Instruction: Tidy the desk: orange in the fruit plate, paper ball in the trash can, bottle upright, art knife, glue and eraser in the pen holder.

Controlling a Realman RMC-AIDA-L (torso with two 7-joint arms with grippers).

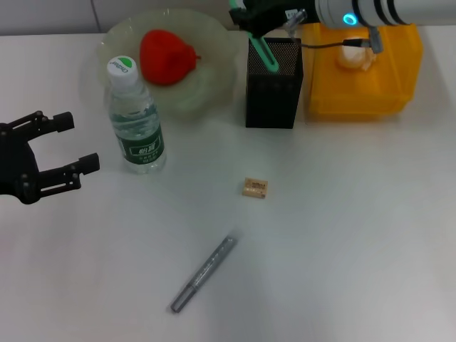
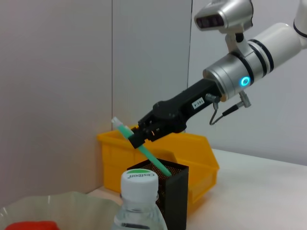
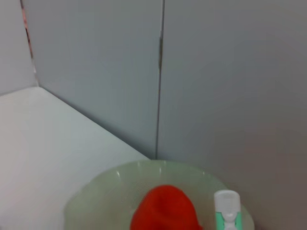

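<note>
My right gripper (image 1: 256,30) is shut on a green glue stick (image 1: 262,53) with a white cap. It holds the stick tilted, with the lower end inside the black mesh pen holder (image 1: 274,85). This also shows in the left wrist view (image 2: 139,135). A red fruit (image 1: 166,55) lies in the pale green plate (image 1: 221,78). The water bottle (image 1: 135,117) stands upright in front of the plate. A tan eraser (image 1: 254,187) and a grey art knife (image 1: 203,274) lie on the desk. A paper ball (image 1: 354,55) sits in the yellow bin (image 1: 360,92). My left gripper (image 1: 64,146) is open and empty, left of the bottle.
The white desk ends at a grey wall just behind the plate and the bin. The pen holder stands between the plate and the bin, close to both. My right arm (image 1: 377,11) reaches across above the bin.
</note>
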